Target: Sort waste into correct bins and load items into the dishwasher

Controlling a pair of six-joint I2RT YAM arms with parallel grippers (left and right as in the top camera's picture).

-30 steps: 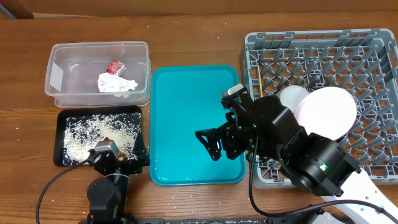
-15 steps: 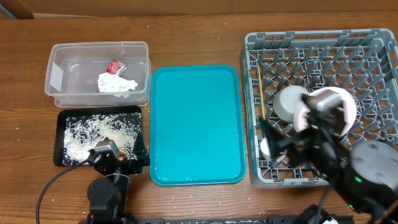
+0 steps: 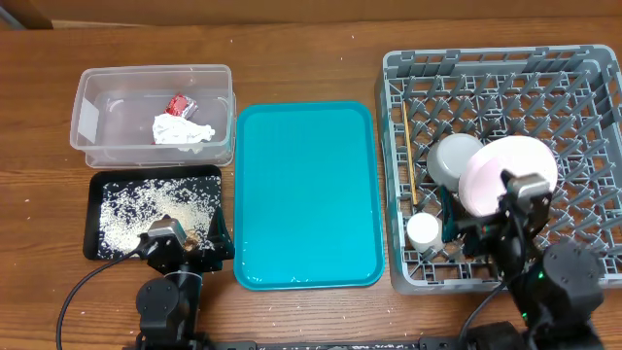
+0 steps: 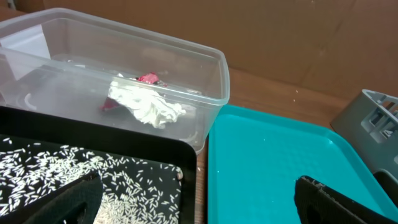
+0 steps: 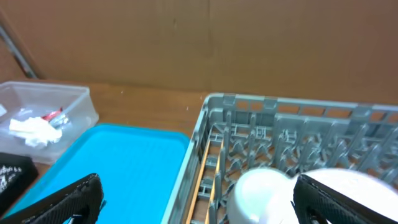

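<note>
The clear tub (image 3: 97, 107) at the back left holds the red wrapper (image 3: 178, 103) and the white tissue (image 3: 182, 130); both also show in the left wrist view (image 4: 148, 78) (image 4: 146, 106). The black tray (image 3: 155, 173) holds rice (image 3: 146, 209). The grey rack (image 3: 486, 58) holds two chopsticks (image 3: 412, 156), a bowl (image 3: 453, 160), a pink plate (image 3: 505, 175) and a white cup (image 3: 423, 228). My left gripper (image 3: 185, 248) is open and empty at the black tray's front edge (image 4: 196, 205). My right gripper (image 3: 491, 228) is open and empty over the rack's front (image 5: 199, 202).
The teal tray (image 3: 306, 194) lies bare between the bins and the rack, on a wooden table. In the right wrist view the chopsticks (image 5: 205, 168) lie along the rack's left wall, with the bowl (image 5: 258, 193) beside them.
My right arm has swung from over the teal tray to the rack's front edge, uncovering the bowl and cup. The left arm has not moved.
</note>
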